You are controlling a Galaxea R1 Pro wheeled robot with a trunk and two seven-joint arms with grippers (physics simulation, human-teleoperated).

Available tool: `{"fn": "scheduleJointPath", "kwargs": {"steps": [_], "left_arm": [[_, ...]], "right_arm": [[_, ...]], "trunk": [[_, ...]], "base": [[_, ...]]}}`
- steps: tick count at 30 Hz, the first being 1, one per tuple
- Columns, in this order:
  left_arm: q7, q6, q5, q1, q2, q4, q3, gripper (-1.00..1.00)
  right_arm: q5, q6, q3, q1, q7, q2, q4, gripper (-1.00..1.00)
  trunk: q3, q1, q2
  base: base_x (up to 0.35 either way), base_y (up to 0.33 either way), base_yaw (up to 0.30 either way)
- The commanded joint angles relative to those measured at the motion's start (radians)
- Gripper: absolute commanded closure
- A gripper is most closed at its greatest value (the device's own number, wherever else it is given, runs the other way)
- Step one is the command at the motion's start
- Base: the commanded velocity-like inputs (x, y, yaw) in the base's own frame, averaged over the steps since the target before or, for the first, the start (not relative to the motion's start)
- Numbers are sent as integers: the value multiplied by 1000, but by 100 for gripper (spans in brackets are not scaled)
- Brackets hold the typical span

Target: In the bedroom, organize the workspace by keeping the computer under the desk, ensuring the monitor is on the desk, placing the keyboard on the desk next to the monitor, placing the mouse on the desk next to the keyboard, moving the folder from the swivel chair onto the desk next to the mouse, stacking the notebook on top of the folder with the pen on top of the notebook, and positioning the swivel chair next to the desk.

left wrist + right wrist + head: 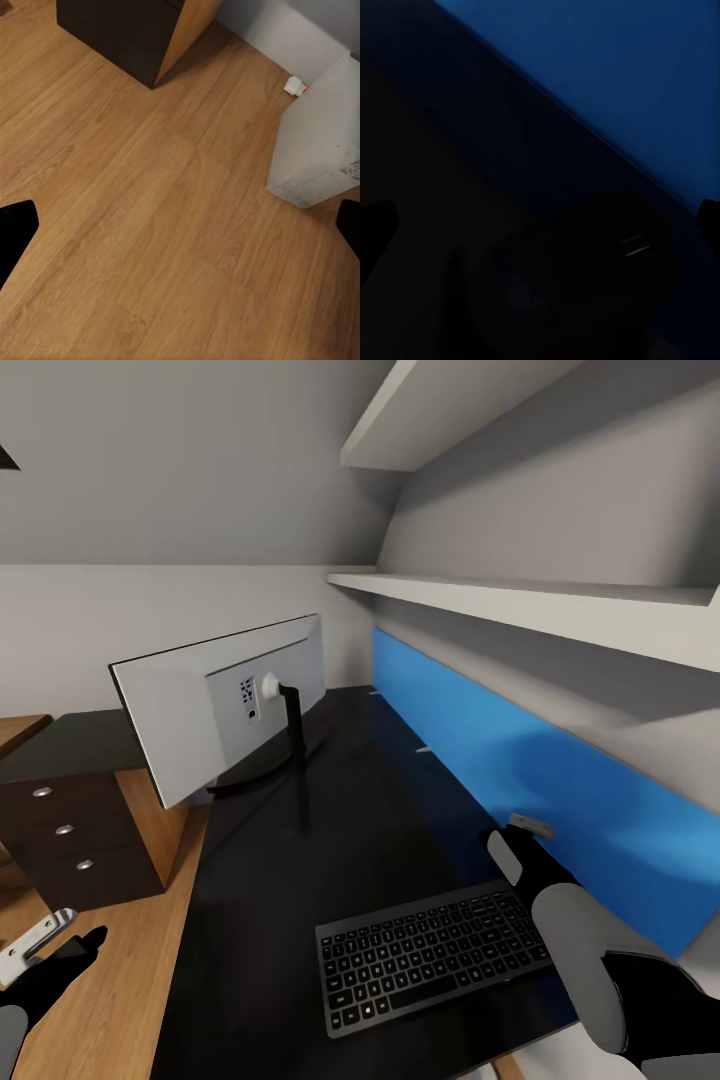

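Observation:
The monitor [215, 705] stands at the far left of the black desk [300, 860], its grey back turned to me. Near the desk's front edge lies the dark keyboard [430, 955]. My right gripper [515, 850] reaches down just past the keyboard, beside the blue back panel [560, 790]. In the right wrist view, a dark mouse [585, 285] lies on the desk below the open right gripper [540, 225], with its fingers apart and not touching it. My left gripper [180, 225] hangs open over the wooden floor [135, 195], near the grey computer tower [319, 142].
A dark drawer cabinet [70, 820] stands on the floor left of the desk. Two white shelves [520, 600] jut out above the blue panel, over my right arm. A small white object with a red spot [295, 86] lies on the floor by the computer.

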Motion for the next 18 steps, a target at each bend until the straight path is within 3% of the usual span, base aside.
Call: {"fn": "scheduleJointPath", "kwargs": {"steps": [1,6,18], "left_arm": [[9,3,10,-1,0,-2,0,-100],[9,2,10,-1,0,-2,0,-100],[9,3,10,-1,0,-2,0,-100]], "right_arm": [[-9,3,1,0,-5,0,-2,-100],[-9,3,1,0,-5,0,-2,-100],[-9,25,0,0,-5,-1,-2,-100]], "trunk": [[-4,4,-8],[-20,23,-43],[-20,23,-43]], "base": [[0,0,0],[0,0,0],[0,0,0]]}}
